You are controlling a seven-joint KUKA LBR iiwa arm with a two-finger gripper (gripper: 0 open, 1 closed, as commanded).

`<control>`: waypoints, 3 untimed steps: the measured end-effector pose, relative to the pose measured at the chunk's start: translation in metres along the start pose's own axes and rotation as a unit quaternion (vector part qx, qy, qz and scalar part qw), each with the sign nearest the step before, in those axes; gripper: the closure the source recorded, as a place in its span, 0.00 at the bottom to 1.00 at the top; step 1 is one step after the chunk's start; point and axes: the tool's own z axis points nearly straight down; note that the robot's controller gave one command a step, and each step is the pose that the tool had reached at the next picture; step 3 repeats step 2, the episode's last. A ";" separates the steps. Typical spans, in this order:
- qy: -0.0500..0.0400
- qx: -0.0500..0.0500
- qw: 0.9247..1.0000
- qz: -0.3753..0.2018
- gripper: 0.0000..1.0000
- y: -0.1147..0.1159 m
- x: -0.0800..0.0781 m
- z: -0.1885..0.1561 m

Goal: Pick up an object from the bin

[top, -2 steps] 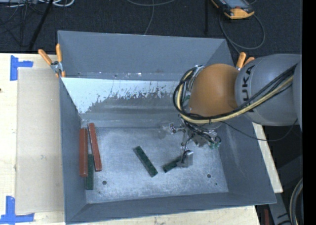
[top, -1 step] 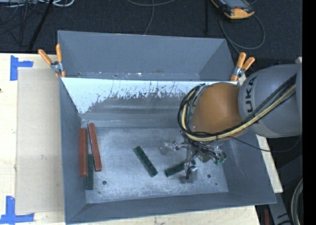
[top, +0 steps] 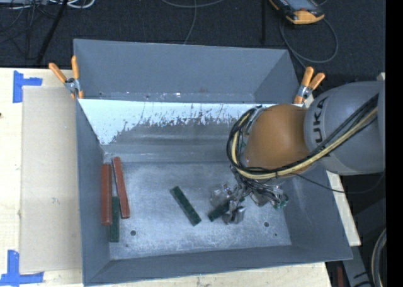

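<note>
The gripper [top: 230, 209] sits low over the floor of the bin [top: 189, 84], right of centre. Whether its jaws are spread or pinching, I cannot tell. Just to its left lies a dark green bar [top: 186, 206], its long axis diagonal, with a small dark piece in between. Two red-brown sticks [top: 119, 186] lie close together, by the left wall.

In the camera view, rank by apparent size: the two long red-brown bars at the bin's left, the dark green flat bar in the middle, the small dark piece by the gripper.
1. Left red-brown bar and right red-brown bar: alike, not ranked.
2. Dark green flat bar.
3. Small dark piece, partly hidden.
</note>
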 end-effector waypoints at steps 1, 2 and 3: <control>-0.001 0.001 0.998 -0.064 1.00 0.035 -0.024 0.000; -0.004 0.003 0.998 -0.061 1.00 0.060 -0.015 -0.185; -0.004 0.003 0.998 -0.061 1.00 0.060 -0.015 -0.185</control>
